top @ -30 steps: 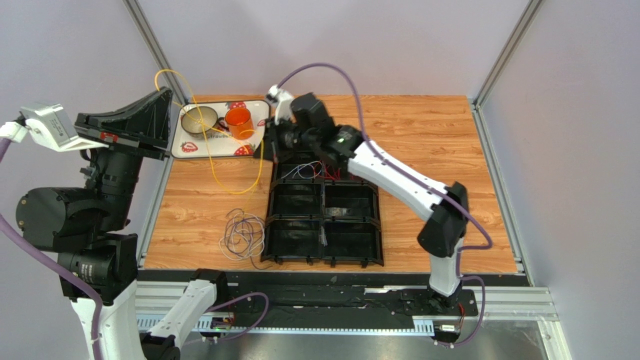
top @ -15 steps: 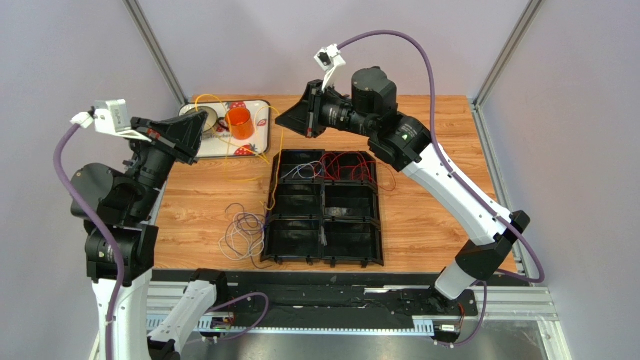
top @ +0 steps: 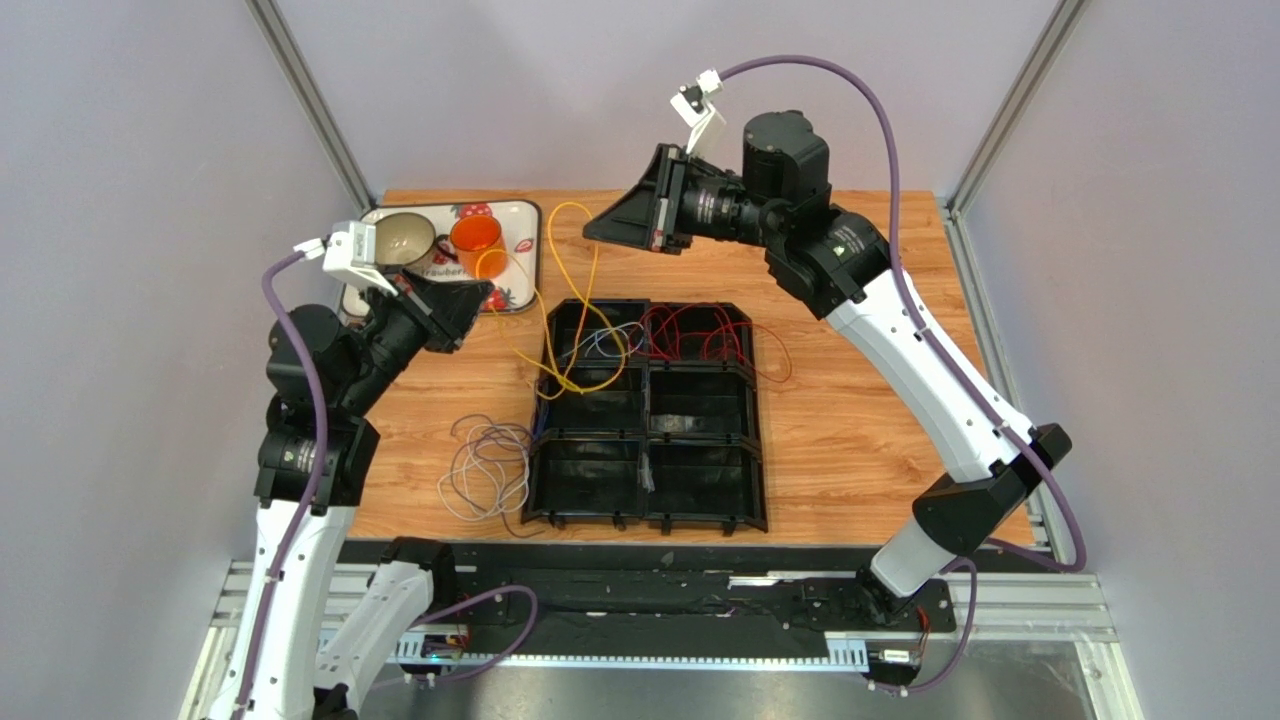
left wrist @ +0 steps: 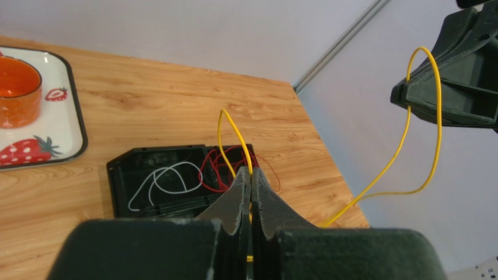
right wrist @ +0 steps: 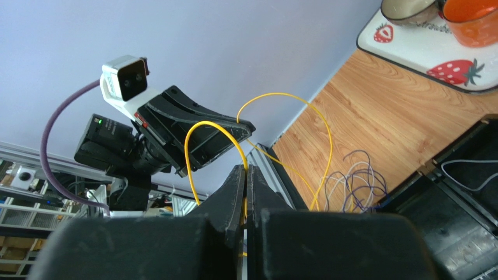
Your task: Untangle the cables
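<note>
A thin yellow cable hangs in loops between my two grippers, above the back left of the black divided tray. My left gripper is shut on one part of it, and the cable runs out past the fingertips in the left wrist view. My right gripper is raised over the table's back and shut on another part. A white wire lies in the tray's back left compartment and red wire in the back right one. A blue and white bundle lies on the table left of the tray.
A strawberry-print tray at the back left holds an orange cup and a bowl. Grey walls and metal frame posts enclose the wooden table.
My left arm has swung down and right toward the black tray. My right arm has risen and drawn back. The yellow cable has moved right in the air and now hangs mostly over the black tray.
</note>
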Motion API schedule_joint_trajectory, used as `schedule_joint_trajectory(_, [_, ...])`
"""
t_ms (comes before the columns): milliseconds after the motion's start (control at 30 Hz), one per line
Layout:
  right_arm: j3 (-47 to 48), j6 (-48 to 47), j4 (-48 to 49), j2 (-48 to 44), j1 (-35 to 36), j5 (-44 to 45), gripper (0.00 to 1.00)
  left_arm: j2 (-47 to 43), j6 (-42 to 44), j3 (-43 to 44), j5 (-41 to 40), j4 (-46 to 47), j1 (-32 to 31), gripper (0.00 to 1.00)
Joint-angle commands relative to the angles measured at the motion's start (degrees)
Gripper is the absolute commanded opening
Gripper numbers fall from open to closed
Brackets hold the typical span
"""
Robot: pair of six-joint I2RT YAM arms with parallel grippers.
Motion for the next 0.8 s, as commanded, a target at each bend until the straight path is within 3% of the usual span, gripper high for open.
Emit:
schedule_joint_trajectory(0, [-5.3,-2.9,-2.0,-3.2,0.1,1.7,0.0,-0.4,-0.6,-1.9,0.2,6.0,-3.7,0.0])
schedule_joint_trajectory(300, [-11.4,-6.7,-2.0,-1.5,0.1,2.1,0.0,3.8,1.3,-5.8,-7.9,7.7,-14.4,0.0])
schedule_joint_trajectory(767, [-11.0,-14.8,-1.5,5.6,-1.4,2.7,0.0,9.0,3.3,-7.6,-13.3,8.8,-16.4,0.0])
